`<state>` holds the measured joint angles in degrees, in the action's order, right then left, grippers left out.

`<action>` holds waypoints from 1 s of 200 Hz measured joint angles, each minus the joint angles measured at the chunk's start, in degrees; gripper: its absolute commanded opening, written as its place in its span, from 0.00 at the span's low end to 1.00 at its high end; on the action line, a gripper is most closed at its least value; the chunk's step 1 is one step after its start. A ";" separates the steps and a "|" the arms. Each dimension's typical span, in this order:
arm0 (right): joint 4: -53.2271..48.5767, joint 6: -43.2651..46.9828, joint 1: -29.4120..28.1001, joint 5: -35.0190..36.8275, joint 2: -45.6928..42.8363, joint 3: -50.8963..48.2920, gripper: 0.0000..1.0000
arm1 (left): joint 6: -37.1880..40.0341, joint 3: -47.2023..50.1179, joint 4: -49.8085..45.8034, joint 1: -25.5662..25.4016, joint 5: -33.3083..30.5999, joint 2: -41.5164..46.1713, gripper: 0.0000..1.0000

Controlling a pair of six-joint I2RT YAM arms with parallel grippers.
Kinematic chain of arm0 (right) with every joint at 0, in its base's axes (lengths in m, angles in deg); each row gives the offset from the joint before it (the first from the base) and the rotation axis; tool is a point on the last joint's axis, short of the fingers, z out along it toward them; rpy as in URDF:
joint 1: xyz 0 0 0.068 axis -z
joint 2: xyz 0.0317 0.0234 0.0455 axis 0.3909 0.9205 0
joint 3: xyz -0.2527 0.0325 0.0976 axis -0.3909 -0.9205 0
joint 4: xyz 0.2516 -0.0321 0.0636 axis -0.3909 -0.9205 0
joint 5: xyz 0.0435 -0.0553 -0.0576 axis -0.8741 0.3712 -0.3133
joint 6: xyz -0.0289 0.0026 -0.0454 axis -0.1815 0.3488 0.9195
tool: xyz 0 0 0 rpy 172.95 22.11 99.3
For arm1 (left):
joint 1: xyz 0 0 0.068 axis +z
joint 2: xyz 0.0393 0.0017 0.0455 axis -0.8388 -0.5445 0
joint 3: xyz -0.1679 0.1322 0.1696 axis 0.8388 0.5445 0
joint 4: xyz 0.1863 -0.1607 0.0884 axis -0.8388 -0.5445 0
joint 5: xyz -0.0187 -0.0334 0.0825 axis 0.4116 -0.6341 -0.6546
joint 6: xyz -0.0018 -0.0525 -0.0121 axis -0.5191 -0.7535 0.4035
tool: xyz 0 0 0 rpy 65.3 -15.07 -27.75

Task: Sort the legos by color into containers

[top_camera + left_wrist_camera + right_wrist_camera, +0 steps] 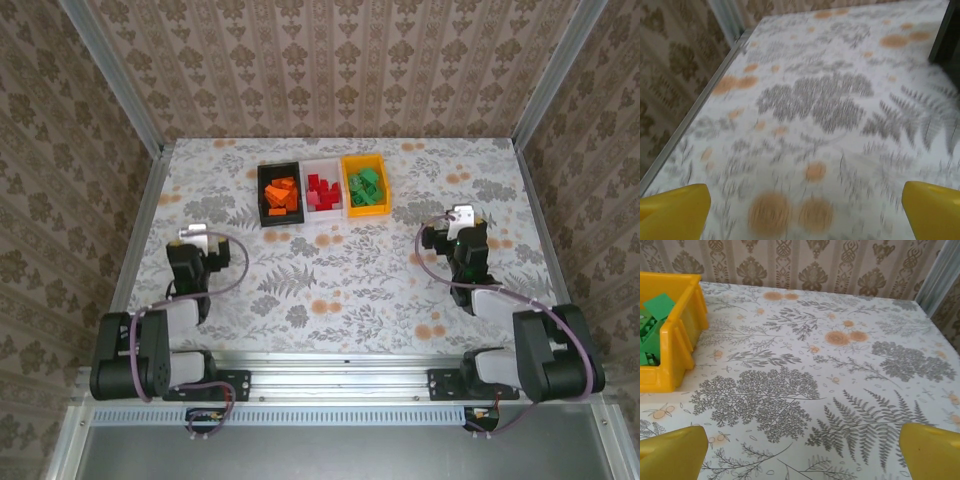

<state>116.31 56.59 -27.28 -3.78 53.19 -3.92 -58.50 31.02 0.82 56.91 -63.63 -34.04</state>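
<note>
From above, three bins [367,211] hold sorted legos [281,195]; wrist views show both jaws wide, empty.

Fern-and-flower printed tablecloth [340,290], damask-patterned walls [340,60], aluminium rail [340,375] along near edge

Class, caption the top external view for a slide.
Orange legos in black bin, red legos in white bin, green legos in yellow bin; left gripper, right gripper open.
</note>
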 measured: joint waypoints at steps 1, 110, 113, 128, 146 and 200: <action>0.52 -0.07 0.02 -0.09 0.33 -0.15 1.00 | 0.00 -0.37 -0.09 0.11 0.24 -0.15 1.00; 7.89 -2.84 3.21 -6.47 13.57 4.15 1.00 | -2.47 -4.46 7.78 0.94 4.81 -14.64 1.00; 7.78 -2.86 3.34 -6.54 13.57 4.17 1.00 | -2.47 -4.46 7.78 0.94 4.79 -14.62 1.00; 6.73 -3.13 3.72 -6.73 13.57 4.17 1.00 | -2.45 -4.59 7.74 0.90 4.83 -14.62 1.00; 6.16 -3.28 3.76 -6.93 13.57 4.17 1.00 | -2.36 -5.44 6.69 0.37 4.81 -14.62 1.00; 5.73 -3.30 3.76 -6.95 13.57 4.17 1.00 | -1.86 -6.58 5.86 -1.01 4.61 -14.62 1.00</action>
<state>122.03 53.29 -23.52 -10.73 66.76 0.26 -60.36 24.44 6.67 55.91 -59.02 -48.66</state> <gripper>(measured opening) 0.999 0.997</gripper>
